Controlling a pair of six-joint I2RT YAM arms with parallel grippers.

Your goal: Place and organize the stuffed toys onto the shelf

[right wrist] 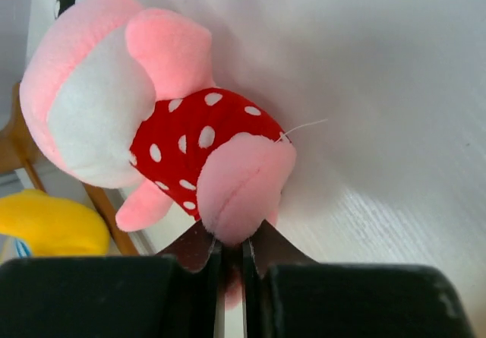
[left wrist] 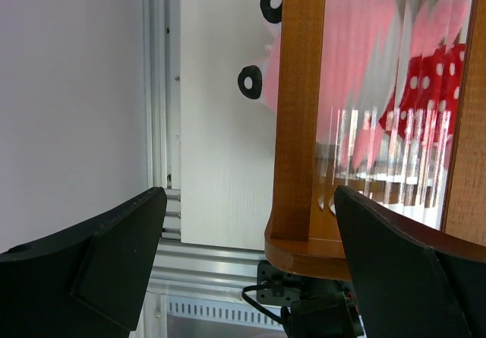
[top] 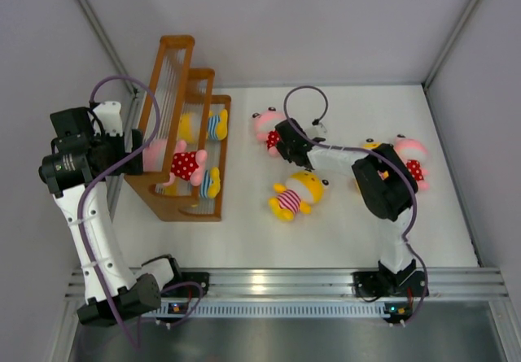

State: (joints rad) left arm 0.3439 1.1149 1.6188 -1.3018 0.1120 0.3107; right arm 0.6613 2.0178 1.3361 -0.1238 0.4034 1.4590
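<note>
The brown wooden shelf [top: 175, 45] stands at the left and holds a pink-headed toy in red dots [top: 181, 164] and two yellow-headed toys in blue stripes [top: 207, 124] [top: 210, 183]. A pink stuffed toy in a red dotted outfit [top: 267, 126] [right wrist: 152, 125] lies on the table right of the shelf. My right gripper [top: 286, 138] [right wrist: 231, 243] is shut on its leg. A yellow toy in pink stripes [top: 297, 194] lies in the middle. My left gripper [top: 134, 146] [left wrist: 249, 195] hangs open and empty beside the shelf's left end post [left wrist: 300, 125].
Another pink-headed toy [top: 411, 160] lies at the right beside the right arm, with a yellow toy [top: 370, 145] mostly hidden under the arm. Grey walls close in both sides. An aluminium rail [top: 277, 281] runs along the near edge.
</note>
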